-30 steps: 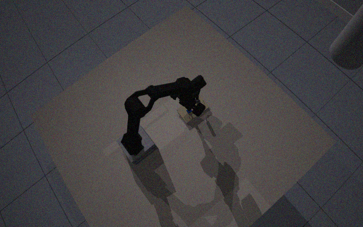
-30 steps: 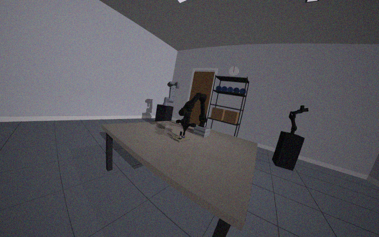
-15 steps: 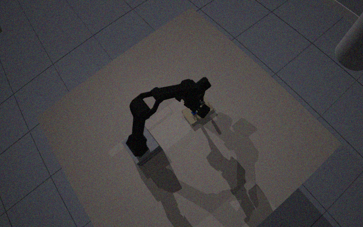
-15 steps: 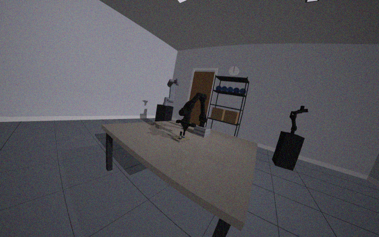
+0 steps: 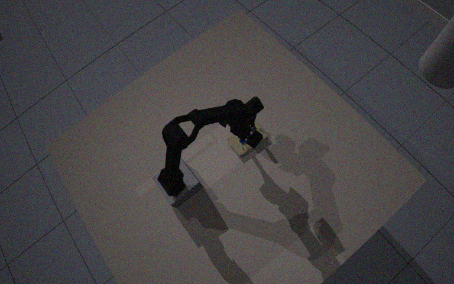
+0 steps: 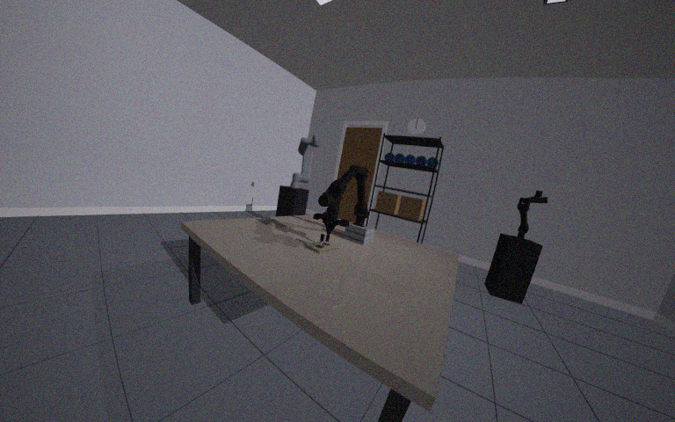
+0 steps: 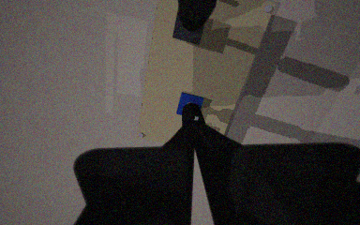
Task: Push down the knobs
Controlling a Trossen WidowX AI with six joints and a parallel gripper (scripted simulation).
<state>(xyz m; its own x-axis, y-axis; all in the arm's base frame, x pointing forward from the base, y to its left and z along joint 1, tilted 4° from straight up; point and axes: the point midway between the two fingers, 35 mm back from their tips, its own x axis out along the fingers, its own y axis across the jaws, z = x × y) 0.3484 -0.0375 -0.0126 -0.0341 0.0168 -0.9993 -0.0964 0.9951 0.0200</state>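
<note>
The pale yellow circuit board (image 5: 236,144) (image 6: 326,250) (image 7: 168,70) stands on the table. A blue potentiometer (image 7: 190,99) (image 5: 242,141) shows just beyond my fingertips in the wrist view. My gripper (image 7: 192,126) (image 6: 328,239) is shut, points down and is over this potentiometer. The small dark round shape there merges with the fingertips, so the knob's height and any contact cannot be told. The other, larger black knob (image 7: 195,13) stands over a dark blue potentiometer (image 7: 182,34) at the wrist view's top edge. How far down it sits is unclear.
The arm's grey base block (image 6: 359,233) stands on the table (image 5: 187,87) (image 6: 373,293) beside the board. Dark arm shadows fall across the board and the table. A shelf (image 6: 413,140) and another arm on a black pedestal (image 6: 513,267) stand away from the table.
</note>
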